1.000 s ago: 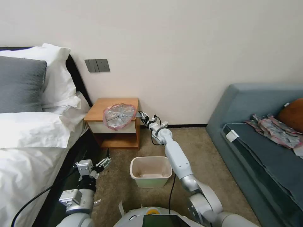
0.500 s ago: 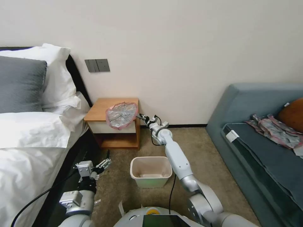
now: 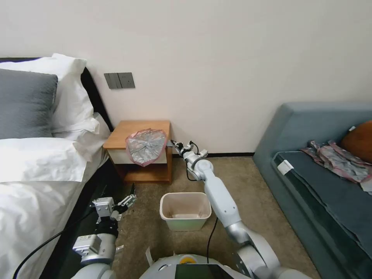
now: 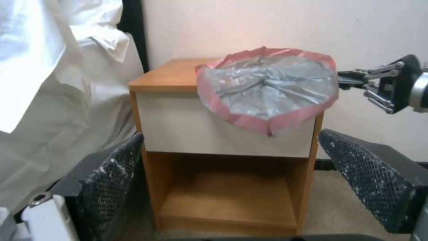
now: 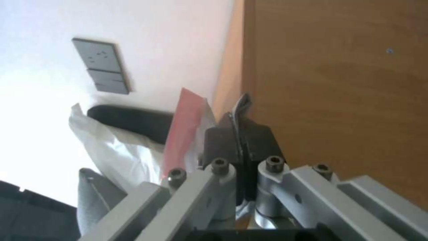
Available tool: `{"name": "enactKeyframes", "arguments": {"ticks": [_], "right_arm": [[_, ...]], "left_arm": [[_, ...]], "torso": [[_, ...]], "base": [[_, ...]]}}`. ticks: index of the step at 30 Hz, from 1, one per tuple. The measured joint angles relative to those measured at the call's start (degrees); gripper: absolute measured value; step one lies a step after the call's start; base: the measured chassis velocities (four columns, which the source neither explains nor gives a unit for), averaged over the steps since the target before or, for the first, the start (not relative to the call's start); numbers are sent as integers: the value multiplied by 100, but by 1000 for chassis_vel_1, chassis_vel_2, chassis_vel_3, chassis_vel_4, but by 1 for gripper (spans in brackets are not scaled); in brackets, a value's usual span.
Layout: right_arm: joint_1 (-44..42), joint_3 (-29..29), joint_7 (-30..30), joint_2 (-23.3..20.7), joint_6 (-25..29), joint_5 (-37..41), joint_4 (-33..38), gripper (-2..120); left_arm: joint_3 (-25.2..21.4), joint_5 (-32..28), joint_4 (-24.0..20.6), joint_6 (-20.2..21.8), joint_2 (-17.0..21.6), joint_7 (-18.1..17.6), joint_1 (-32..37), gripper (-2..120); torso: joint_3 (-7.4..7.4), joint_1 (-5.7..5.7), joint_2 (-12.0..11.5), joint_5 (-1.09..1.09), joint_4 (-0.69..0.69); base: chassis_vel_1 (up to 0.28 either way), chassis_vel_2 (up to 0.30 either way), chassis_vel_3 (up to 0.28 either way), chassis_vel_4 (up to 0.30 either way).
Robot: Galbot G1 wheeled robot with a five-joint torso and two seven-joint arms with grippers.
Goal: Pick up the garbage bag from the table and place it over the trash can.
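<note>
Garbage bag [image 3: 146, 145] drapes off the nightstand [image 3: 120, 136] front edge, its side rim clamped in the right pincer [image 3: 173, 144]. Thin, limp film looks likely to slip; hold the pink edge. Left pincer [image 3: 128, 200] waits apart, low by the bed

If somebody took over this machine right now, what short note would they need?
Right gripper: shut on the edge of the garbage bag, beside the nightstand.
Left gripper: open, low by the bed, idle.
The bag hangs over the nightstand's front edge, covering part of the white drawer front.
The trash can stands on the carpet, unlined.
Done: bag gripped.
Left: carry it over and fit it over the can.
</note>
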Motion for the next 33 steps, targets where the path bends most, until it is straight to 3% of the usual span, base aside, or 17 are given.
{"name": "enactKeyframes", "arguments": {"ticks": [20,33], "right_arm": [[-1614,-697,1330,-1190,333,211,2650,0],[-2180,-847,1886,-1751,344,85,3651,0]], "left_arm": [[47,-70,0,-23,137,2,-223,100],[61,-143,0,-11,205,2,-338,100]], "torso": [[0,0,0,0,-1],[0,0,0,0,0]], "base": [[0,0,0,0],[0,0,0,0]]}}
